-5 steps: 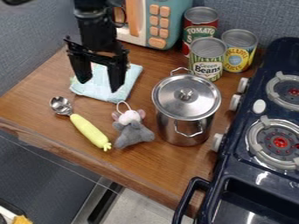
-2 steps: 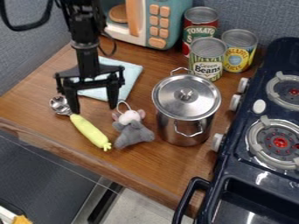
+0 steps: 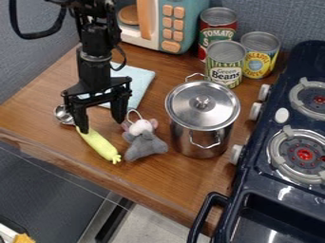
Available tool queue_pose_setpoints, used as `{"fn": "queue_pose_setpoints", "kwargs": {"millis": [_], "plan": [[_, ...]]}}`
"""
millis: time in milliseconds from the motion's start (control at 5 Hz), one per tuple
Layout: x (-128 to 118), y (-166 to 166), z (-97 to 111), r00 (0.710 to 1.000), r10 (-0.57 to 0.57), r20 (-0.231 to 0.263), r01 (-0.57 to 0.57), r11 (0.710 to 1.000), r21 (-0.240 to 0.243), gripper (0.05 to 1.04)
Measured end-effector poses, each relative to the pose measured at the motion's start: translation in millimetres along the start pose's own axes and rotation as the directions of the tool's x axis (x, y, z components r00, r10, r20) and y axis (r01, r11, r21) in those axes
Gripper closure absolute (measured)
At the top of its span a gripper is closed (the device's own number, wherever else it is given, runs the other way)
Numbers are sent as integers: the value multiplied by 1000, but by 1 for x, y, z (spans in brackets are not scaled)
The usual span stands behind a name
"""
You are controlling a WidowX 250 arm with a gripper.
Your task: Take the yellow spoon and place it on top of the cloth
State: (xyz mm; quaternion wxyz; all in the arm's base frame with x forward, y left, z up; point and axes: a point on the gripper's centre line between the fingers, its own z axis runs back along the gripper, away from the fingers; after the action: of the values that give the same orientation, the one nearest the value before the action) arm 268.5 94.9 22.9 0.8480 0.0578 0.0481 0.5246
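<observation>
Yellow spoon (image 3: 99, 144) is noted on the wooden counter (image 3: 32, 111), long axis slanted from upper left to lower right. The 2 fingers of the gripper (image 3: 101, 125) are spread, 1 at the spoon's neck; the handle lies mostly below. Alignment across it is judged necessary.

Yellow spoon (image 3: 100, 145) — neck obscured by the gripper (image 3: 102, 126). Cloth (image 3: 141, 85) near the counter's (image 3: 32, 111) back-left corner — partly obscured. Microwave (image 3: 185, 42) and stove (image 3: 255, 185) are cut off by picture edges.
</observation>
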Motion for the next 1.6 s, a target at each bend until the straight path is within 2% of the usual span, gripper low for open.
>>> {"fn": "queue_pose_setpoints", "kwargs": {"millis": [400,600,800,1000,1400,1600], "plan": [[-7,13,-16,998,-56,9,56,998,9,84],[-8,30,-19,997,-74,-19,73,996,-58,133],[-4,27,-21,984,-174,-50,167,979,-121,421],[-5,24,-20,975,-216,-49,207,968,-146,682],[-3,20,-18,964,-264,-39,254,952,-171,696],[0,19,-9,942,-331,-56,316,931,-183,696]]}}
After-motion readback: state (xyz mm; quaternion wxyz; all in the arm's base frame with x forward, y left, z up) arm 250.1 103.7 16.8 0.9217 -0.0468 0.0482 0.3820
